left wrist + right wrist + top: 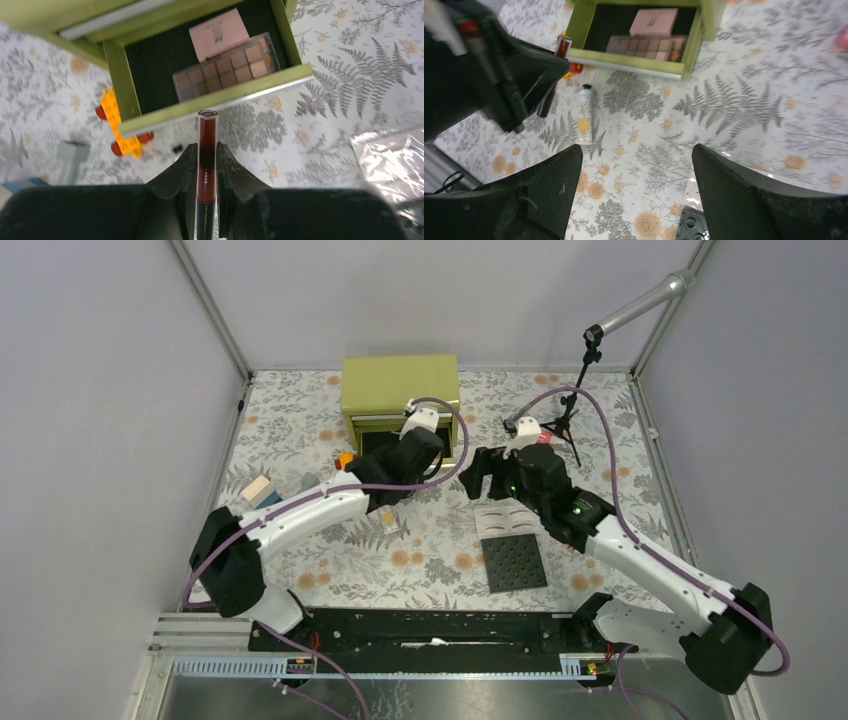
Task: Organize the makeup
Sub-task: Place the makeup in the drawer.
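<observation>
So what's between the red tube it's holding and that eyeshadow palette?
Only the green drawer's front wall, in the left wrist view; the left tool grips the tube outside it, the palette lies inside.

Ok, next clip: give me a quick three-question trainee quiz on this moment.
1. True or false: the right gripper is shut on a brush.
2. What does the left gripper hold? A) the dark red tube B) a sponge C) a pencil
3. Name the two items lying in the open green drawer.

Key: 1. False. Its jaws stand wide open with nothing between them. 2. A. 3. The pink compact and the eyeshadow palette.
</observation>
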`<control>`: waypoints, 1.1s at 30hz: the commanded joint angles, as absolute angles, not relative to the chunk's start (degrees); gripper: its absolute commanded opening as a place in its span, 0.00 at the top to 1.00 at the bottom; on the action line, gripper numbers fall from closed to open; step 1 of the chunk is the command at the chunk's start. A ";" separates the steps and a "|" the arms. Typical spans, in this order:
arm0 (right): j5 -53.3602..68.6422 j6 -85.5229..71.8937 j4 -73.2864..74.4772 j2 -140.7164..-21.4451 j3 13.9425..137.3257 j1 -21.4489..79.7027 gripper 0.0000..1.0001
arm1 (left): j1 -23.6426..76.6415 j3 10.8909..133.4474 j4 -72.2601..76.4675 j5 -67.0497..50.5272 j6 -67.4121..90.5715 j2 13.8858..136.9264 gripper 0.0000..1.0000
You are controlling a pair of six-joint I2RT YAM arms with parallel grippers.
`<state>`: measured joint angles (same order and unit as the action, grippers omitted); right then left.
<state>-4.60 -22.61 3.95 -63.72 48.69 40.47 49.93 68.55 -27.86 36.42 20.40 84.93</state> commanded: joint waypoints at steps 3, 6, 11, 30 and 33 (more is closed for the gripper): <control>-20.17 -18.65 9.53 -50.94 47.20 40.76 0.12 | 44.08 72.69 -15.94 28.83 0.76 92.02 1.00; -25.34 -17.41 10.55 -43.97 45.24 40.78 0.09 | 41.25 72.89 -11.45 25.86 -5.75 93.60 1.00; -30.10 -16.45 11.74 -34.79 42.11 40.72 0.07 | 38.34 76.01 -9.26 19.98 -16.32 96.39 1.00; -31.29 -16.01 11.90 -27.68 39.71 40.75 0.05 | 36.45 71.63 -4.36 15.49 -45.70 103.74 0.98; -31.65 -16.24 11.88 -27.13 39.37 40.72 0.05 | 36.00 72.23 -4.50 13.68 -45.82 104.53 0.90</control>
